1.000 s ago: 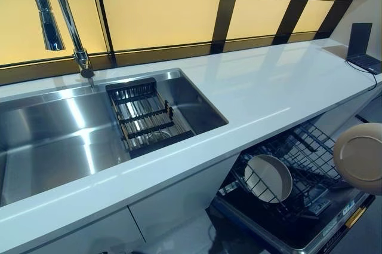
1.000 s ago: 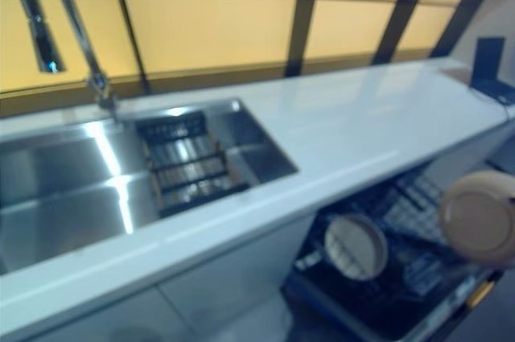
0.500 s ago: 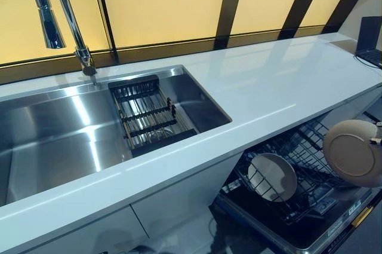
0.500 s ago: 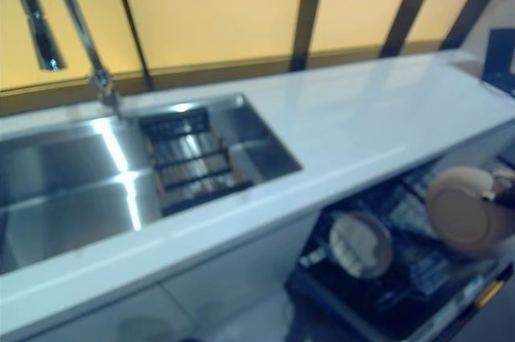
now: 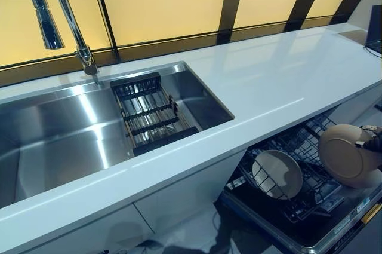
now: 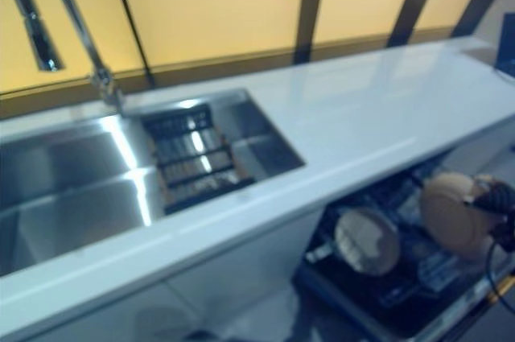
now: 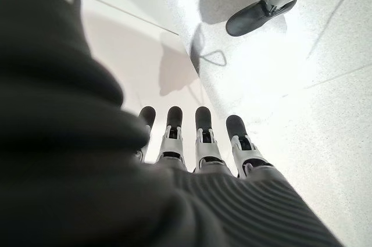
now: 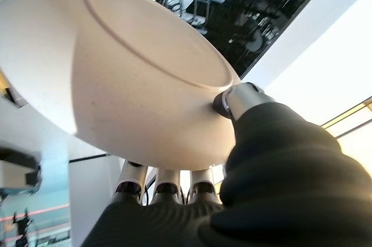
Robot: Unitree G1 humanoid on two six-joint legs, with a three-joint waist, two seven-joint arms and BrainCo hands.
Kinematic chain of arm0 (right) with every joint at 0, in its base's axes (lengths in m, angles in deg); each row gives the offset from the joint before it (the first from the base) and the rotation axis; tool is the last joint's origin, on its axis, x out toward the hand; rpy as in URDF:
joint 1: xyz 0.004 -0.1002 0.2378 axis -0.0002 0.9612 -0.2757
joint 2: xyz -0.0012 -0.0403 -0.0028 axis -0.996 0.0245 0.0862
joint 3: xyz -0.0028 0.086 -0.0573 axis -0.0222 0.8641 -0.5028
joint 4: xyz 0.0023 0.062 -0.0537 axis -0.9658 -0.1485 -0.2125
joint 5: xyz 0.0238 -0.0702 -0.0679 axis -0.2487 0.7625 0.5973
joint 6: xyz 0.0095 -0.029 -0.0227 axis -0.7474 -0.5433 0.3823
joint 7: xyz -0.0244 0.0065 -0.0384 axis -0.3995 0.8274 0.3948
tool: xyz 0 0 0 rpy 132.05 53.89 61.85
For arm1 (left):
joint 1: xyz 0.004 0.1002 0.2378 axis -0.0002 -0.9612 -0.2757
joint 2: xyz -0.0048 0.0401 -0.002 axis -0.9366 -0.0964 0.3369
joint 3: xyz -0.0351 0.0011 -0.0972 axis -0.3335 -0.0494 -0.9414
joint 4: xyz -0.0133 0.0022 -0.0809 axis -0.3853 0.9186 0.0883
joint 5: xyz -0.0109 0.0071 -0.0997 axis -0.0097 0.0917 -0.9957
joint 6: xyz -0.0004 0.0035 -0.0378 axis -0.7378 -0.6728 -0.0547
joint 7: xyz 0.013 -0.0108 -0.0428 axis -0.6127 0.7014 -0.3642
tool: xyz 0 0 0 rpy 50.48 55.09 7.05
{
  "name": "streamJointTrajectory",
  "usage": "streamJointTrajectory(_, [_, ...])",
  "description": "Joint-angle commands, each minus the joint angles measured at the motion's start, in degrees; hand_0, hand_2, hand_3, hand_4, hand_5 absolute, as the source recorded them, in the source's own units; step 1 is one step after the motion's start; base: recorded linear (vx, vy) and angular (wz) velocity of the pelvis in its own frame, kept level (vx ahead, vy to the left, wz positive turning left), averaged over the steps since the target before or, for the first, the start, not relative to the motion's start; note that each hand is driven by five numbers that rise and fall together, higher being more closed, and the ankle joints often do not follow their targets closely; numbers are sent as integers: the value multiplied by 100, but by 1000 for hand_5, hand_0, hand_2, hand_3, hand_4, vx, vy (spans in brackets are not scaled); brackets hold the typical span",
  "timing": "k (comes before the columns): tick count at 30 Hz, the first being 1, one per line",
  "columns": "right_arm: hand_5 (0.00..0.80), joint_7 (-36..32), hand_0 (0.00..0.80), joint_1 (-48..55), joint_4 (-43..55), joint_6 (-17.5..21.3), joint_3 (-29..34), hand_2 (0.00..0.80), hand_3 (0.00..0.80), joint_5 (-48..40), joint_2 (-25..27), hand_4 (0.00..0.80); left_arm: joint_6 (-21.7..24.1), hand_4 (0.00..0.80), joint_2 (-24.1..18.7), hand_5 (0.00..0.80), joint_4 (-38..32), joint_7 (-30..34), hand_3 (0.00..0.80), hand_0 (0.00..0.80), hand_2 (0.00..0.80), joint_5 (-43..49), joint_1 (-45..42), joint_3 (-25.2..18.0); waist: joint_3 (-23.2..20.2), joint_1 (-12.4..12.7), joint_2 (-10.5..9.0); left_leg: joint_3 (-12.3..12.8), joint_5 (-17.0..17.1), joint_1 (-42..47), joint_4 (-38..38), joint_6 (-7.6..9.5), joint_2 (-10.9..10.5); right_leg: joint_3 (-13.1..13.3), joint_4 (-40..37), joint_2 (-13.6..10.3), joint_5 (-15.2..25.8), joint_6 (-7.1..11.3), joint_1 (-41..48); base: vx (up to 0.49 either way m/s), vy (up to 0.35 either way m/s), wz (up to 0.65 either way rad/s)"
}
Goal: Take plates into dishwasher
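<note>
Two plates showed at the open dishwasher's dark wire rack: a round beige ceramic plate pinched by its rim in the right hand, thumb on its underside and fingers across the other face, held tilted above the rack, and a round white plate standing on edge among the tines, just beside it. Beneath the white countertop with its steel sink, the left hand hung with straight, slightly spread fingers over pale floor.

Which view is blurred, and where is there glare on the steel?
The right eye view is blurred: the held plate has soft edges. The left eye view is sharp; bright streaks of glare lie on the sink floor. In the left wrist view the cover is out of focus.
</note>
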Motion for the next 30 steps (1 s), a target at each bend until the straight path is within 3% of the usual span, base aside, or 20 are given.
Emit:
streamJointTrajectory(1, [800,386,800,-800,-406,38,1,800,800,-83,-118,800,116,0,-93,0,94,48,0,0,0,50,229,-1,-15,328,15,-371,-861,390,23,222,46,-216,74,-86,3,462,-106,0,0,0])
streamJointTrajectory(30, [800,557,800,-1657,-1534,-202,-1074,800,800,591,-654,800,13,0,-85,0,-316,-71,0,0,0,-356,331,18,359,567,365,-615,-754,179,23,159,-30,-450,58,-213,-27,383,-217,-14,-9,5])
